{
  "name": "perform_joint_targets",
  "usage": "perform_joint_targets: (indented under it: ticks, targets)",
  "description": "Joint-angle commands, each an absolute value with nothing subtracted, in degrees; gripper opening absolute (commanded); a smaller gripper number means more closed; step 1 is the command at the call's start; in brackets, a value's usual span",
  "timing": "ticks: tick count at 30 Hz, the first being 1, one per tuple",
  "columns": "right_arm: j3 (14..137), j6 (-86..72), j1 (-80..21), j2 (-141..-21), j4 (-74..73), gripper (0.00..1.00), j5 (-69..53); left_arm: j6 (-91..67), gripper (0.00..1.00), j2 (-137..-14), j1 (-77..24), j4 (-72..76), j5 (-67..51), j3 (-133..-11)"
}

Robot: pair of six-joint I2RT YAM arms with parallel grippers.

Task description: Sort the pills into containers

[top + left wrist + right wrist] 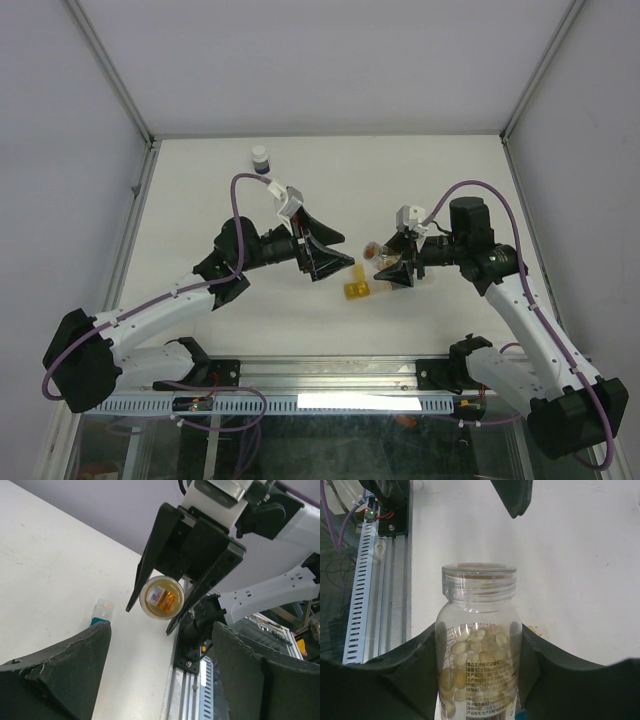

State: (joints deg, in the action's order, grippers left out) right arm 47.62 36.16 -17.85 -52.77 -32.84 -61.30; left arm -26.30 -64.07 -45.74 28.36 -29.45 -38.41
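Note:
My right gripper [396, 267] is shut on a clear bottle [479, 645] of pale yellow pills, held on its side above the table. Its threaded neck points toward my left gripper [326, 256]. The left wrist view looks into the bottle's mouth [161, 597] between the right gripper's black fingers [150, 565]. My left gripper [160, 630] is open and empty, a short way from the bottle. A yellow container [356, 290] lies on the table under the gap between the grippers. A teal and a clear container [101, 613] show in the left wrist view; the rest of the row is hidden.
A small white bottle with a dark blue band [260, 158] stands at the back of the table, left of centre. The aluminium rail [330, 372] and arm bases run along the near edge. Frame posts [150, 140] stand at the back corners.

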Motion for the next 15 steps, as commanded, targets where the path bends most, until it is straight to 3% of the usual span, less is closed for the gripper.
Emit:
perform_joint_targets:
  ticks: [1,7,15]
  targets:
    - [50.14,37.13,-17.58,-52.55,-30.98,0.0,-61.81,-33.23,0.82,-65.04,-47.34,24.0,-22.05,-45.06]
    - [50.01,37.15,-17.58,-52.71,-30.83,0.0,-61.57,-30.05,0.8,-68.58,-49.52,17.4,-18.28,-50.21]
    - [50.0,37.13,-17.58,-52.73,-30.83,0.0,-61.32,-29.03,0.64,-73.1,-51.03,16.09,-21.63,-54.65]
